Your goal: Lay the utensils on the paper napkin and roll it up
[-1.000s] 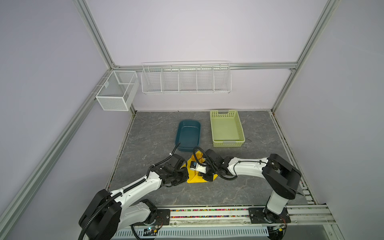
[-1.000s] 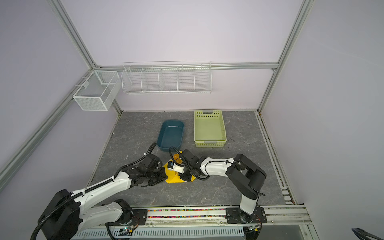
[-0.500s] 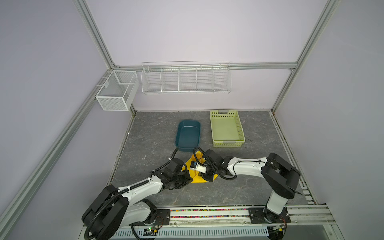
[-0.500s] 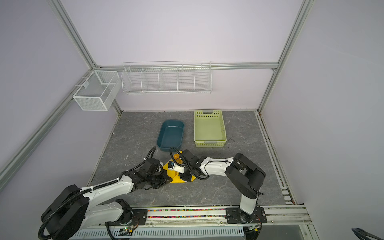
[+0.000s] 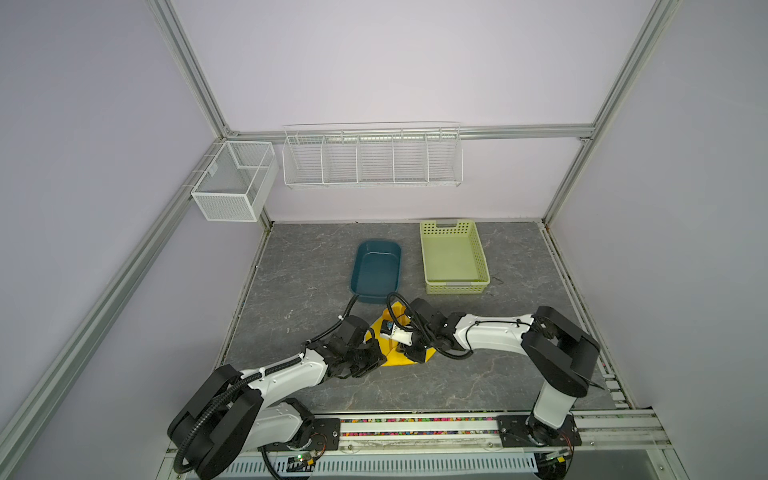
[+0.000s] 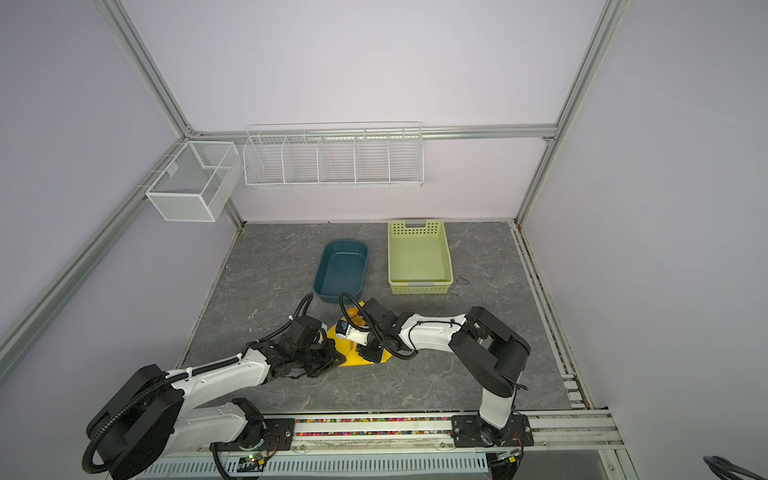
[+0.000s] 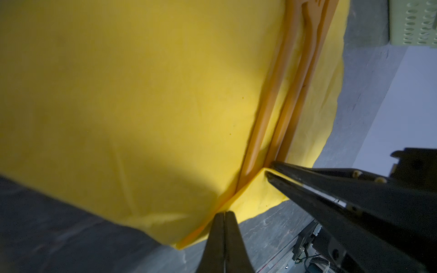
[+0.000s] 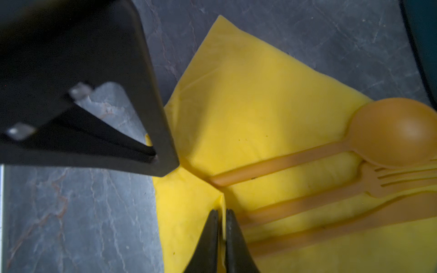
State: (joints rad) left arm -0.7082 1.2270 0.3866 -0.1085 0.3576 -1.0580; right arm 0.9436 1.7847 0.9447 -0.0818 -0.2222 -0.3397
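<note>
The yellow paper napkin (image 5: 392,360) (image 6: 353,358) lies at the table's front middle, one flap folded over (image 7: 142,94) (image 8: 248,106). On it rest the orange utensils: the spoon (image 8: 397,132) (image 6: 352,311), the fork (image 8: 390,179) and the knife (image 8: 354,219), handles side by side and partly under the flap (image 7: 267,106). My left gripper (image 7: 223,213) (image 5: 376,353) (image 8: 155,157) is shut on the napkin's fold. Close beside it, my right gripper (image 8: 221,211) (image 5: 411,355) (image 7: 268,173) pinches a raised napkin edge, its jaws a sliver apart.
A dark blue tub (image 5: 378,243) stands just behind the napkin. A pale green perforated basket (image 5: 455,286) is at the back right. White wire baskets (image 5: 372,158) (image 5: 232,187) hang on the walls. The arms' rail (image 5: 415,428) runs along the front edge.
My left arm has sunk lower and its gripper has slid slightly right and frontward along the napkin. The right arm has hardly moved.
</note>
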